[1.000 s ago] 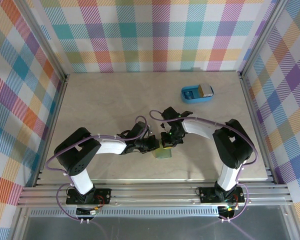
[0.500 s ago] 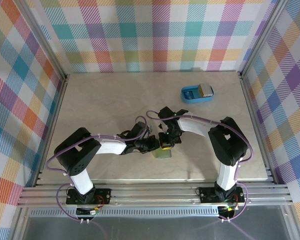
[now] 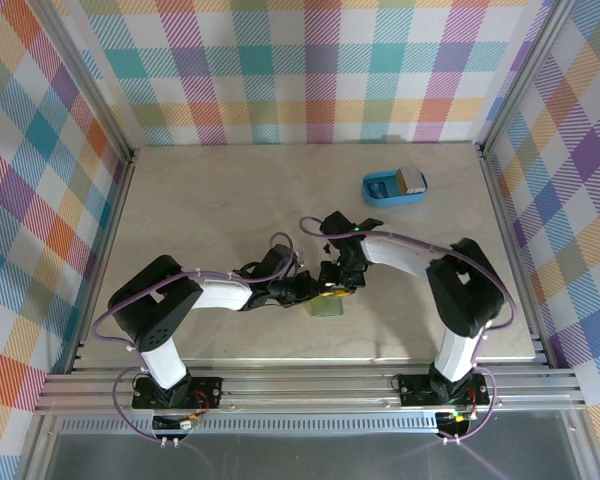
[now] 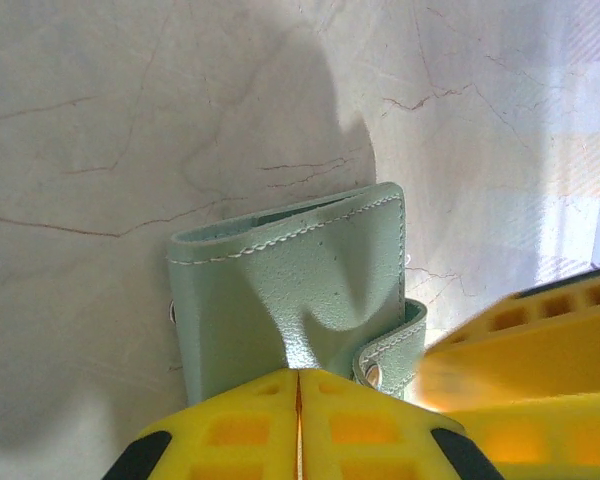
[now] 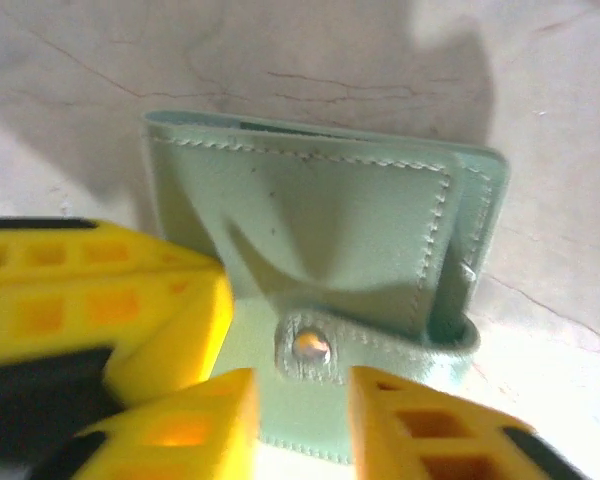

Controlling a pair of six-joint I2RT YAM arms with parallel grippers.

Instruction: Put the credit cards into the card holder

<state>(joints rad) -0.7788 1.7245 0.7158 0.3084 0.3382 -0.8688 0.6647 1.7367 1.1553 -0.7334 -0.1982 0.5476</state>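
Observation:
The sage-green card holder [image 3: 327, 307] lies on the table near the front middle, its cover dented and lifted. My left gripper [image 4: 298, 378] is shut, its yellow fingers pinching the cover's near edge [image 4: 300, 275]. My right gripper [image 5: 300, 400] is open and straddles the snap strap [image 5: 312, 346] on the card holder [image 5: 320, 225]. In the top view the two grippers meet over it, the left gripper [image 3: 308, 290] from the left and the right gripper [image 3: 333, 289] from above right. Cards [image 3: 413, 180], tan and white, stand in a blue tray.
The blue plastic tray [image 3: 383, 188] sits at the back right of the marble table. Plaid walls and metal posts enclose the table on three sides. The right gripper's yellow finger [image 4: 540, 345] crowds the left wrist view's right side.
The right gripper has shifted slightly around the card holder's strap. The left gripper has kept its pinch and the card holder stays in place.

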